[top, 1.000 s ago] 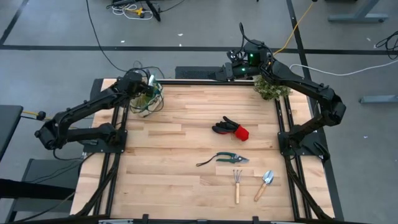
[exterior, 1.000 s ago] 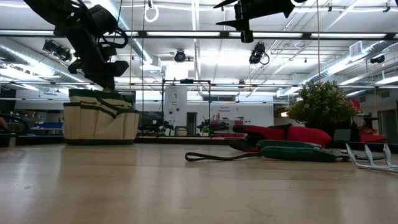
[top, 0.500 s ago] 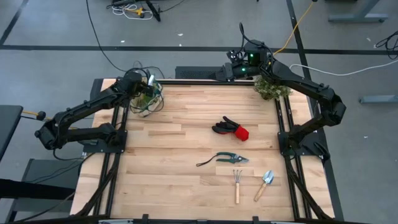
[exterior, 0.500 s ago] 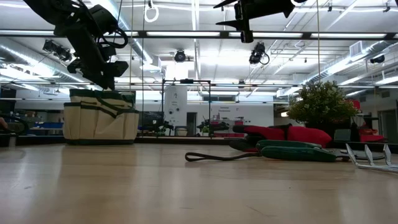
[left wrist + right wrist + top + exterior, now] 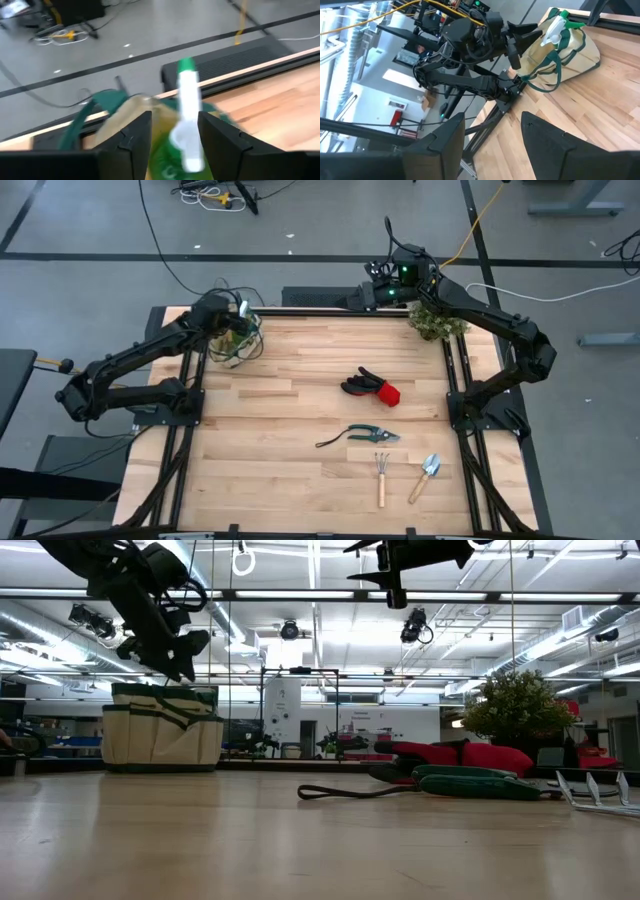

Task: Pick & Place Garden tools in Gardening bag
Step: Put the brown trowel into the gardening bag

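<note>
The beige gardening bag (image 5: 237, 340) with dark green trim stands at the table's far left. A green spray bottle (image 5: 555, 29) with a white head stands upright inside it, its head above the rim. My left gripper (image 5: 175, 120) hovers open just above the bag's mouth. Its fingers stand either side of the bottle's head (image 5: 187, 115), just short of it in the left wrist view. My right gripper (image 5: 492, 135) hangs open and empty, high over the far edge. The black-and-red gloves (image 5: 372, 387), the shears (image 5: 365, 435), the rake (image 5: 381, 475) and a trowel (image 5: 427, 475) lie on the table.
A bushy green plant (image 5: 436, 320) stands at the far right corner, under the right arm. Black frame rails (image 5: 190, 410) run along the table's left and right sides. Bare wood lies between the bag and the gloves.
My left gripper has opened above the bag's mouth, its fingers spreading apart in the low view. The hand has stayed where it was, with only a slight tip of the wrist. The bag and the tools on the table have not moved.
</note>
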Robot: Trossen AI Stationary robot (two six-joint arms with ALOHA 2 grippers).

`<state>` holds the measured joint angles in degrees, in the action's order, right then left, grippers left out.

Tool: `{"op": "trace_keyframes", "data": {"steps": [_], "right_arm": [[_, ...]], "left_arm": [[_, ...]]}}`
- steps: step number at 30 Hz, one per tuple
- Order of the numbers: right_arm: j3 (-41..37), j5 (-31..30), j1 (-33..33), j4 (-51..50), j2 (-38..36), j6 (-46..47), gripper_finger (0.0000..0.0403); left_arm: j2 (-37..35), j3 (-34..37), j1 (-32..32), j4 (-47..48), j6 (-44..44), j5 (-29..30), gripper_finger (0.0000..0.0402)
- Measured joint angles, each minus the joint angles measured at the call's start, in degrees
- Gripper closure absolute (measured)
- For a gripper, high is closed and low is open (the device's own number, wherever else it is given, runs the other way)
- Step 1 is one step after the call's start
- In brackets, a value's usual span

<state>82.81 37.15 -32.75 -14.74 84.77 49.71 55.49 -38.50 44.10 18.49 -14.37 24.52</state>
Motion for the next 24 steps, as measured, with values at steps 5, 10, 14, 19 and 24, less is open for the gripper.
{"op": "trace_keyframes", "data": {"steps": [5,10,14,19,24], "right_arm": [[0.0,0.8,-0.1,0.0,0.0,-1.0,0.0206],[0.0,1.5,-1.0,0.2,0.0,-1.3,0.0206],[0.0,1.5,-1.6,0.1,-0.6,-2.6,0.0206],[0.0,1.5,-2.3,-0.2,-2.5,-5.9,0.0206],[0.0,1.3,-2.4,-3.4,-4.6,-10.6,0.0206]], "left_arm": [[-1.0,-0.1,-1.9,-3.2,0.0,-2.8,0.0249],[-1.0,-2.1,-4.4,-4.1,0.7,-5.9,0.0266],[-1.0,-4.5,-6.9,-4.1,3.0,-6.6,0.0278],[-1.0,-7.6,-10.0,-4.1,5.9,-6.8,0.0290],[-1.0,-10.1,-13.7,-4.2,6.1,-6.8,0.0298]]}}
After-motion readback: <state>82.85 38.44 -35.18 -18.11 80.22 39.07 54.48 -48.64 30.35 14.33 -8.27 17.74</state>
